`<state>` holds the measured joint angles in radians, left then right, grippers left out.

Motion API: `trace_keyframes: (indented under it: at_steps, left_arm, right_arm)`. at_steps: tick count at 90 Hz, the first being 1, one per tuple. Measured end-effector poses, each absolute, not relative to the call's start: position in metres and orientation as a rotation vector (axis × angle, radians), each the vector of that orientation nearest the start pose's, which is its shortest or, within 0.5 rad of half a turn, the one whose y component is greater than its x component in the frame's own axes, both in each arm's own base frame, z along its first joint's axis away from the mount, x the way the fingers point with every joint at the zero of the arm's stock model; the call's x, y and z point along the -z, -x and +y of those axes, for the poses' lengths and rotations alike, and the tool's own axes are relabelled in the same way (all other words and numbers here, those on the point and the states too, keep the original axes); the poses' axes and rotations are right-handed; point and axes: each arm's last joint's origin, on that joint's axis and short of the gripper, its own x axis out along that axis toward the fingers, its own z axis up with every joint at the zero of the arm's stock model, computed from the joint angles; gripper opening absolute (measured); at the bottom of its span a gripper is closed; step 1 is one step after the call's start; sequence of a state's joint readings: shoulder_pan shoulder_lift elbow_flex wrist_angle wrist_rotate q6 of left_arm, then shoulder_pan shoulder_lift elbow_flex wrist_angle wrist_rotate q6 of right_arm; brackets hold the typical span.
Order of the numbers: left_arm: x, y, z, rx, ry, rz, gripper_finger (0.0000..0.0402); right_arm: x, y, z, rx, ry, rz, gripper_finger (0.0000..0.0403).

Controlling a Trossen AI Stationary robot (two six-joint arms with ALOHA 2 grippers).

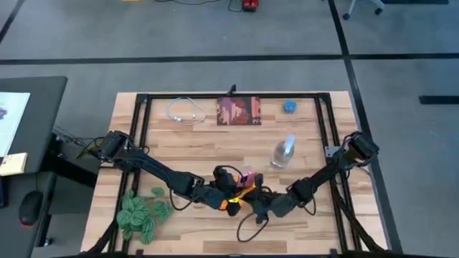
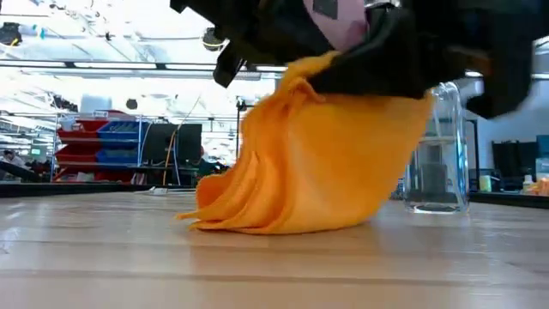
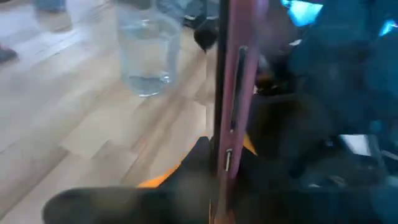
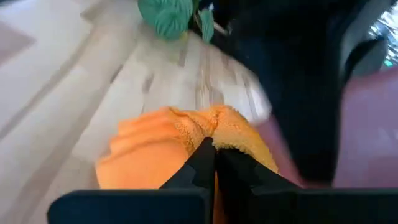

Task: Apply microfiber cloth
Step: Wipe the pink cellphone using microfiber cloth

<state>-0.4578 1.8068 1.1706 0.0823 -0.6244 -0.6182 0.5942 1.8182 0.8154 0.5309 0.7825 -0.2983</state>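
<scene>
The orange microfiber cloth hangs bunched near the table's front middle, and its lower folds rest on the wood. My right gripper is shut on the cloth's top. A phone in a pink case stands on edge right beside the cloth, and my left gripper is shut on it. In the high view both grippers meet over the cloth, the left coming from the table's left and the right from its right. The phone's screen side is hidden. My left gripper holds the phone near its lower end, edge toward the wrist camera. The dark fingers blur over the place of contact. The phone stands upright against the cloth. My right gripper pinches a gathered fold at the cloth's top between its fingertips, several layers together. The fingers slant down from the table's right. The cloth hangs slack below them, its lower part on the table.
A clear glass stands just behind and to the right of the grippers. A green leafy bundle lies at the front left. A red-brown printed square, a white cable and a small blue object lie at the far edge.
</scene>
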Motion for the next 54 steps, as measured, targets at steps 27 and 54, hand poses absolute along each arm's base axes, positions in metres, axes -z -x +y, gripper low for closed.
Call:
trace_keyframes:
  at_steps: [27, 54]
  left_arm:
    - [-0.219, -0.357, -0.162, -0.263, 0.322, 0.404, 0.0002]
    - [-0.217, -0.355, -0.163, -0.276, 0.304, 0.423, 0.0002]
  right_arm:
    - [-0.158, -0.298, 0.187, 0.154, 0.577, 0.285, 0.0]
    - [-0.158, -0.299, 0.185, 0.242, 0.631, 0.328, 0.0]
